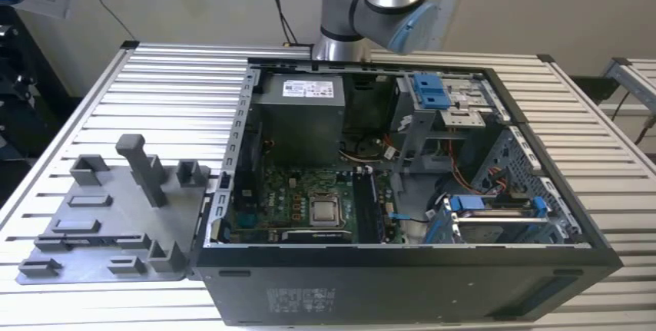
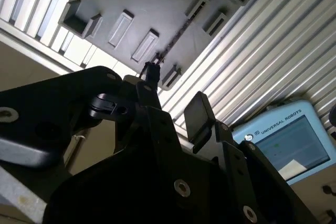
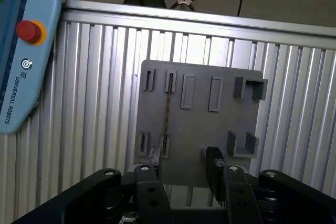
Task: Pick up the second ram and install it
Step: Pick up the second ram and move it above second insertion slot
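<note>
The second ram (image 3: 167,114) is a thin dark strip seen edge-on, standing between two pairs of slots on the grey fixture plate (image 3: 199,129). In the second wrist view the ram (image 2: 178,32) runs diagonally across the same plate (image 2: 157,3). My gripper (image 3: 184,156) hangs well above the plate, open, with nothing between its black fingers (image 3: 213,161). In the second wrist view the gripper (image 2: 173,85) has the strip's near end just beyond one fingertip. The open computer case (image 1: 533,216) lies to the exterior view's right of the fixture plate (image 1: 113,216).
Inside the case are the motherboard (image 1: 307,200), a grey power supply (image 1: 299,116) and blue drive clips (image 1: 431,91). A teach pendant (image 3: 26,51) with a red button lies on the ribbed aluminium table (image 3: 94,87). The arm's base (image 1: 354,20) stands behind the case.
</note>
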`<act>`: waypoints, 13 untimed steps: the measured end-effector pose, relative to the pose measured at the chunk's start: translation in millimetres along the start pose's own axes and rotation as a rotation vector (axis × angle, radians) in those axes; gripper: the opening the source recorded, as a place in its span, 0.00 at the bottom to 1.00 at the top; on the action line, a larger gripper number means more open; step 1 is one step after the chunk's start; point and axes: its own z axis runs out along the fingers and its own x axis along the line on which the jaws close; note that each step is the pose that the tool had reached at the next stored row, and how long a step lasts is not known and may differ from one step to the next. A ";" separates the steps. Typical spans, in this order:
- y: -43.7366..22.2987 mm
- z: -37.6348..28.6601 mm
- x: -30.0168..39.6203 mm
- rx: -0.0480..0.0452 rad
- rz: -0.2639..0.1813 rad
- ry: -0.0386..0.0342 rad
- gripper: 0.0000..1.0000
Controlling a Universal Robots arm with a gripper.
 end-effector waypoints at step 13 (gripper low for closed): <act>0.0 5.6 -0.1 -0.0154 0.013 -0.0230 0.48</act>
